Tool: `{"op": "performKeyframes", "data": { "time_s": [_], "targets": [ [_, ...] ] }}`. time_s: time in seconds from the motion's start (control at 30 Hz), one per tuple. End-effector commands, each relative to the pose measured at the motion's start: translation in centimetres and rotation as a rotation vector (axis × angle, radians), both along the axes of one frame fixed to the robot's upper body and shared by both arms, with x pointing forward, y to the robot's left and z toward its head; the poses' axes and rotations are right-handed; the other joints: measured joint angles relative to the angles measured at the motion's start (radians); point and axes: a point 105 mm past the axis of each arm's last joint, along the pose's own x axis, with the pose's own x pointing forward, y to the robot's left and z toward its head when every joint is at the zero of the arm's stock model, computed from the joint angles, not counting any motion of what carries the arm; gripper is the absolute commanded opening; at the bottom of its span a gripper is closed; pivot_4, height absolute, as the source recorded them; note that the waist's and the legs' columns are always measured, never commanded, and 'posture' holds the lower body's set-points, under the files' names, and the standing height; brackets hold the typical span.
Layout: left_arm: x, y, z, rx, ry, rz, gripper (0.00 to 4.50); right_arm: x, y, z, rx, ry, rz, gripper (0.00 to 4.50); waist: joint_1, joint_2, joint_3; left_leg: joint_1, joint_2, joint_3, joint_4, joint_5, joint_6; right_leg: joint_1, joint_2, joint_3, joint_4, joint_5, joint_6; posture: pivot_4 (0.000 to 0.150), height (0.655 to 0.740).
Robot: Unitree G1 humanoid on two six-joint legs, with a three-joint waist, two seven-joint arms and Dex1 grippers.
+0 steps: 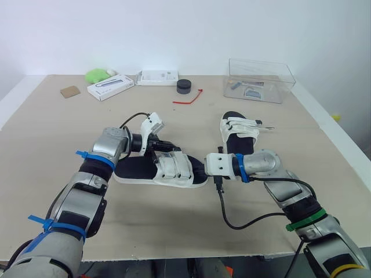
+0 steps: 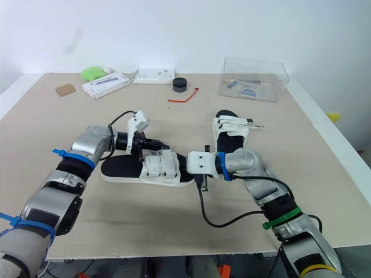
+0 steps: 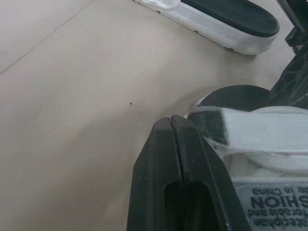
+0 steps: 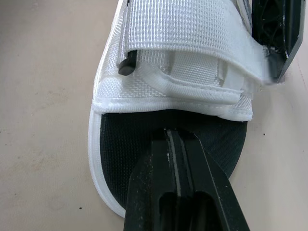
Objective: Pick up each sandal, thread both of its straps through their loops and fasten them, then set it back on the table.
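Left gripper point(image 3: 172, 119), fingers pressed together, sits just beside the white woven straps point(image 1: 174, 167) of the black-footbed white foam sandal point(image 1: 138, 169) lying near-centre on the beige table point(image 1: 174, 231), right gripper point(image 4: 169, 132) likewise closed over its toe end; strap fastening looks in hand, next move likely calls for pressing the strap flat.

Silver arm shells point(image 1: 107, 145); blue zip ties point(image 1: 93, 157); green band point(image 1: 305, 220), right forearm; black cable point(image 1: 222, 202); white wrist mounts point(image 1: 219, 164); black left gripper point(image 3: 172, 121).

Coarse woven white cloth straps point(image 4: 192, 29) cross the sandal point(image 1: 159, 171) and its matt black footbed point(image 4: 144, 139); the worktop point(image 1: 174, 220) looks like smooth, matt wood; the box point(image 1: 259, 80) is clear, glossy plastic.
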Motion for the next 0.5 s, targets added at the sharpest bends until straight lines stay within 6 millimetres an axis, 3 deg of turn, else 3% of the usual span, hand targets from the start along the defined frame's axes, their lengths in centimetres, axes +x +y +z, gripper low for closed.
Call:
{"op": "performKeyframes", "data": {
  "time_s": [0.03, 0.13, 0.37, 0.5],
  "targets": [
    [0.2, -0.2, 0.6, 0.023, -0.034, -0.029, 0.02, -0.6, -2.7, -4.8, -0.159, 0.144, -0.095, 0.00, 0.000, 0.000, 0.000, 0.000, 0.000, 0.000, 0.000, 0.000, 0.000, 0.000, 0.000, 0.000, 0.000, 0.000, 0.000, 0.150, 0.7400],
    [1.4, 0.5, 1.4, 0.011, -0.085, 0.052, 0.02, -0.6, -2.7, -4.8, -0.157, 0.146, -0.099, 0.00, 0.000, 0.000, 0.000, 0.000, 0.000, 0.000, 0.000, 0.000, 0.000, 0.000, 0.000, 0.000, 0.000, 0.000, 0.000, 0.150, 0.7400],
    [5.0, 5.4, 7.1, -0.073, -0.332, 0.359, 0.02, 0.1, -3.9, -4.0, -0.119, 0.123, -0.149, 0.00, 0.000, -0.002, 0.001, -0.002, 0.000, -0.001, 0.000, 0.000, 0.000, -0.002, 0.000, 0.000, 0.000, 0.001, 0.001, 0.150, 0.7400],
    [4.1, 7.8, 9.2, -0.101, -0.451, 0.394, 0.02, 0.7, -5.0, -0.4, 0.082, 0.137, -0.226, 0.00, 0.005, -0.001, 0.001, -0.004, -0.002, -0.002, 0.000, 0.000, 0.000, -0.002, -0.006, -0.003, 0.000, 0.001, 0.001, 0.150, 0.7400]
  ]
}}
